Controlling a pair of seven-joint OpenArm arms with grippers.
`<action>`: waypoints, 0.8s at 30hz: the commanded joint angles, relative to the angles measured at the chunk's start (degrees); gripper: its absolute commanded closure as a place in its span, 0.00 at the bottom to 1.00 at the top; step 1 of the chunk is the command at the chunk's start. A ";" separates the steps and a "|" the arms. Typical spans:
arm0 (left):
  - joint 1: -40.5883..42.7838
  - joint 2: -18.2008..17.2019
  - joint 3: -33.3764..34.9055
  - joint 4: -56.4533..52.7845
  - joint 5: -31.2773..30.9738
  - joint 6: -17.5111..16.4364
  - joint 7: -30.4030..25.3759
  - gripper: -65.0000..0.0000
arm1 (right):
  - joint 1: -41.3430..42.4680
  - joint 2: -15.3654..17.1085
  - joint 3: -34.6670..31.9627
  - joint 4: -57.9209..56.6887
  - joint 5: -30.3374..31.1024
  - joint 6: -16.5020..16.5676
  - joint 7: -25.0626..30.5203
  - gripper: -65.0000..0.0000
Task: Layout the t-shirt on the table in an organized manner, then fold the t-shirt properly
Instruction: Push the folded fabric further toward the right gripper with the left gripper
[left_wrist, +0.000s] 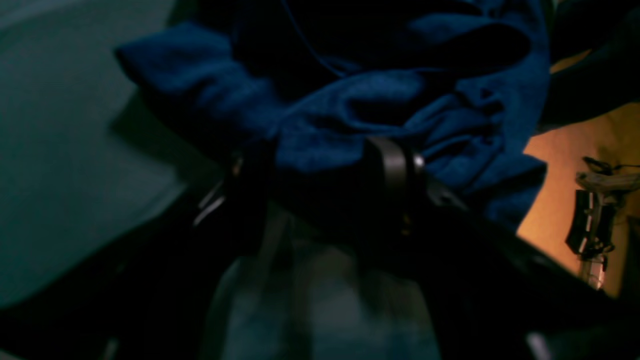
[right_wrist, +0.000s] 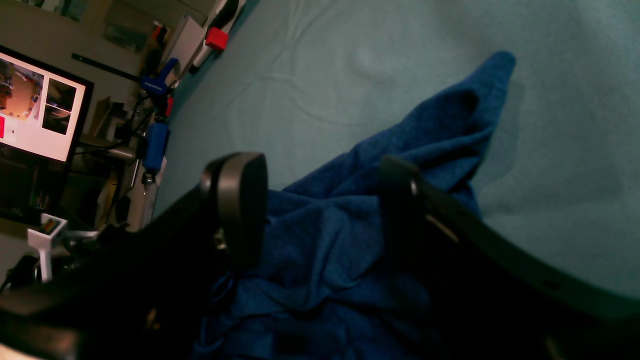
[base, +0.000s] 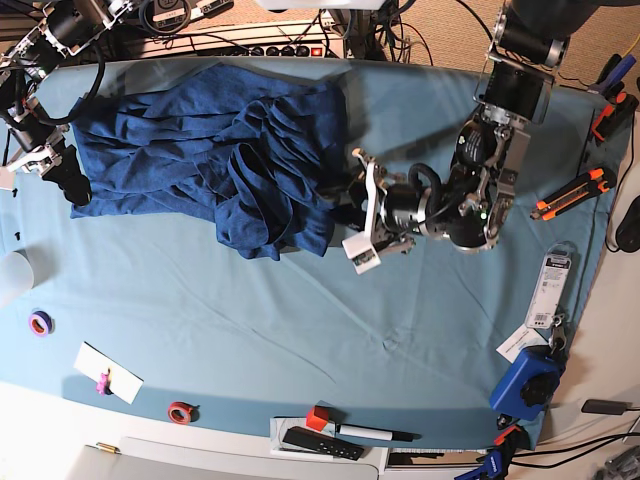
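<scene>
Navy cotton, the t-shirt (base: 210, 160) is lying bunched across the table (base: 300, 330), its cloth sitting below the spread fingers of both the left gripper (left_wrist: 325, 185) and the right gripper (right_wrist: 320, 205), neither clamping it.

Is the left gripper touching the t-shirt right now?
Not touching. The left wrist view shows the left gripper with bunched blue t-shirt cloth lying beyond its fingers, not against them.
</scene>
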 joint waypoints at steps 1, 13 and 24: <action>-0.70 0.22 -0.20 0.85 -1.25 -0.22 -1.70 0.57 | 0.48 1.44 0.26 1.01 1.53 0.28 0.97 0.46; -0.28 3.98 0.79 0.85 1.73 -0.13 -2.10 0.77 | 0.48 1.44 0.26 1.01 1.51 0.28 0.97 0.46; -0.28 4.31 7.48 0.87 -27.21 -1.35 13.55 1.00 | 0.48 1.44 0.26 1.01 1.51 0.28 0.97 0.46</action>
